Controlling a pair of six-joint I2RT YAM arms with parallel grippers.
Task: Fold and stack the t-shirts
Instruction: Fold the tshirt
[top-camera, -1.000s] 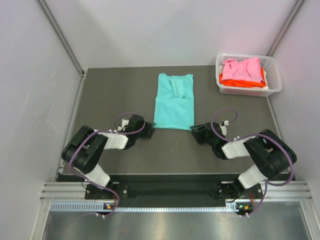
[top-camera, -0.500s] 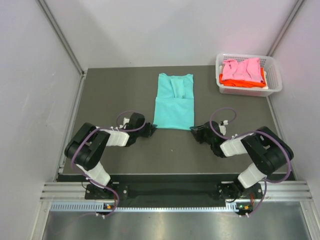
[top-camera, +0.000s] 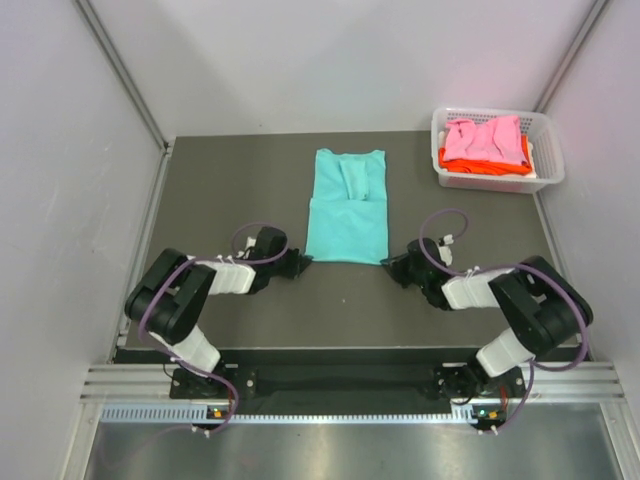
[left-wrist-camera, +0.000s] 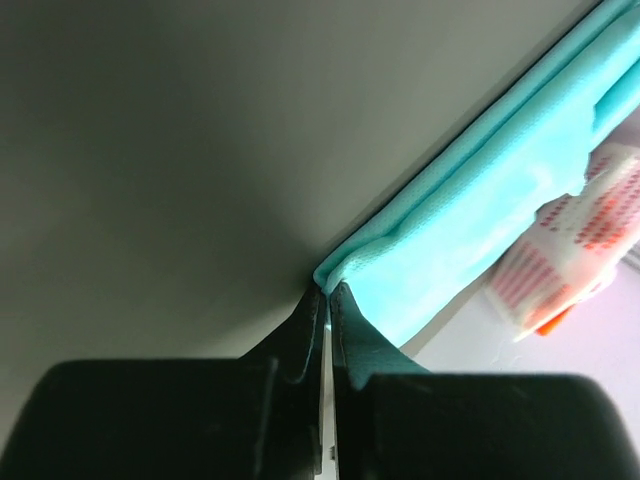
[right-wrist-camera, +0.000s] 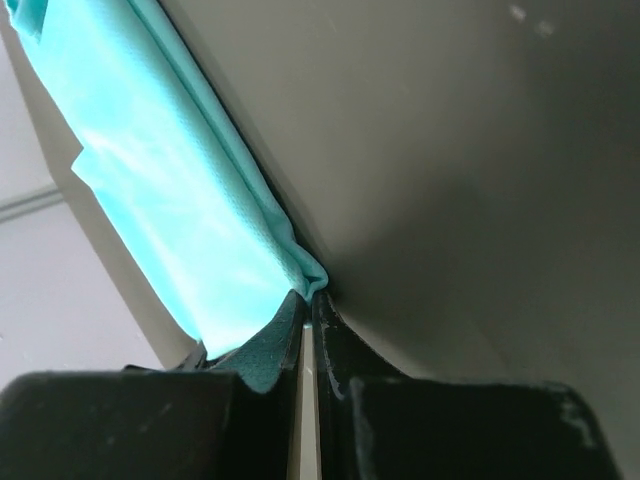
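Observation:
The teal t-shirt (top-camera: 347, 205) lies flat mid-table, folded into a narrow strip with the collar far. My left gripper (top-camera: 300, 260) is shut on its near left corner; the left wrist view shows the teal hem (left-wrist-camera: 470, 210) pinched at my fingertips (left-wrist-camera: 328, 290). My right gripper (top-camera: 391, 264) is shut on the near right corner; the right wrist view shows the teal cloth (right-wrist-camera: 180, 200) pinched at the tips (right-wrist-camera: 310, 295). The pink t-shirt (top-camera: 484, 137) lies on the orange t-shirt (top-camera: 450, 158) in the basket.
A white lattice basket (top-camera: 546, 155) stands at the far right corner of the dark table (top-camera: 230, 190). Grey walls close in left, right and behind. The table's near edge runs just in front of the arm bases.
Both grippers have closed at the shirt's near corners. The near hem is about where it was, and the shirt looks about the same length.

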